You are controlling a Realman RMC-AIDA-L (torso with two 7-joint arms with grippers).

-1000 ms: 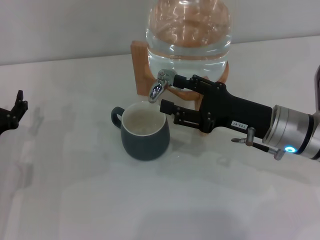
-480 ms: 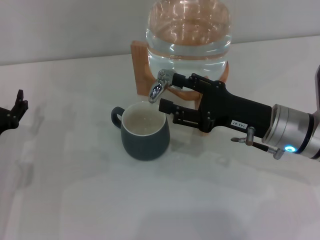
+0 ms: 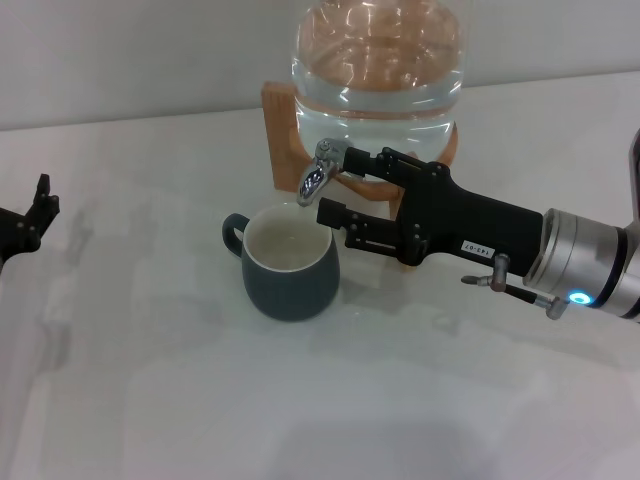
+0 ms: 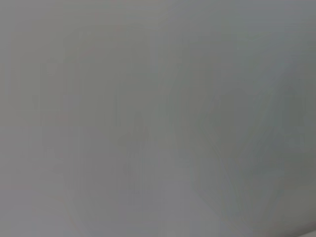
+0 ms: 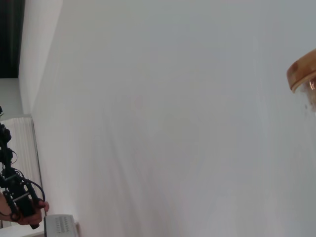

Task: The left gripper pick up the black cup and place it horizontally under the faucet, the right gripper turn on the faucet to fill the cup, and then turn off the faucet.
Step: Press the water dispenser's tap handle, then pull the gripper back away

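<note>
White tabletop (image 3: 320,400), plain pale wall behind; right wrist view gives mostly bare white surface. Clear glass jar (image 3: 378,70), water-filled, at 12 o'clock on the table, seated on a wooden stand (image 3: 283,135). Right gripper (image 3: 336,193): long black body reaching in from 3 o'clock, fingers parted, upper one laid against the lever, lower one beside the cup's rim; it clasps nothing outright. Dark grey-teal cup (image 3: 288,264): centre of the table, upright, cream mouth directly beneath the nozzle, loop handle toward 9 o'clock. Left gripper (image 3: 28,222): at the 9 o'clock edge, well apart from the cup, holding nothing; prongs look spread, though only partly in view. Faucet (image 3: 320,172): chrome spigot above the cup rim. Step in hand, by judgement: working the lever to fill the cup; whether water runs cannot be told. Next move calls for returning the lever to closed once filled, without nudging the cup.
</note>
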